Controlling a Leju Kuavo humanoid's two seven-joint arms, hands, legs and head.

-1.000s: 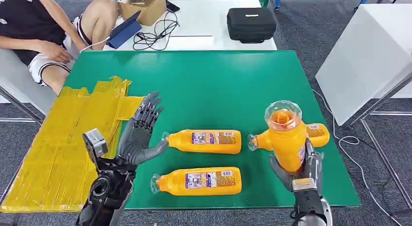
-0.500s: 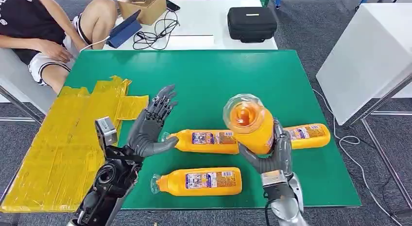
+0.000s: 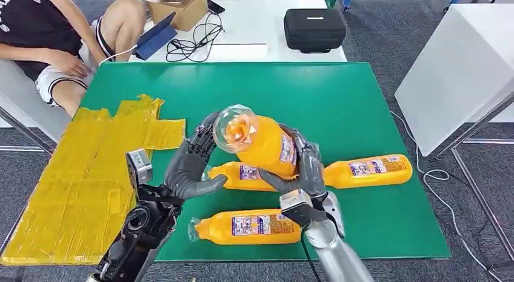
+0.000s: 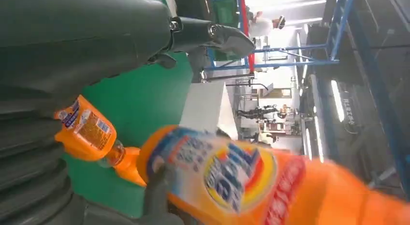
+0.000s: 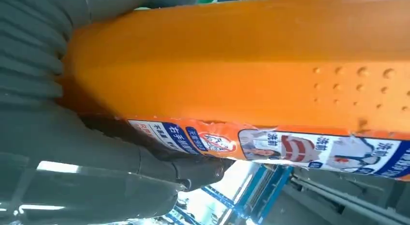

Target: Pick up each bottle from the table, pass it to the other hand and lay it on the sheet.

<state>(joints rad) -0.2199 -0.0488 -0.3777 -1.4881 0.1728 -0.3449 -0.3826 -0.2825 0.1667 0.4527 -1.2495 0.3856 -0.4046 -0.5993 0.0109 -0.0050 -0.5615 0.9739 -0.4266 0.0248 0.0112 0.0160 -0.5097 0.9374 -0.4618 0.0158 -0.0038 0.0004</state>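
Over the middle of the green surface (image 3: 339,100): the right hand (image 3: 303,173) is wrapped around the lower body of an orange bottle (image 3: 257,142), tipped with its clear cap aimed toward the other arm.
Left hand (image 3: 191,164): fingers spread wide, palm turned to the bottle and just beside its cap end, holding nothing as far as I can tell.
Other bottles: three lying flat on the surface, one (image 3: 367,170) off to the right, one (image 3: 245,176) under the held one, one (image 3: 248,226) near the front edge.
Sheet (image 3: 79,179): crinkly yellow plastic on the left side, no bottles on it.
How it'll handle: looks like stiff plastic, full, so probably a bit hefty; smooth and glossy, so I'd guess slippery.
Where to grab: I'd take the wide labelled middle, not the cap.
Shape/texture: tall flattish body, narrow neck, glossy paper-look label, little raised dots on one side in the right wrist view.
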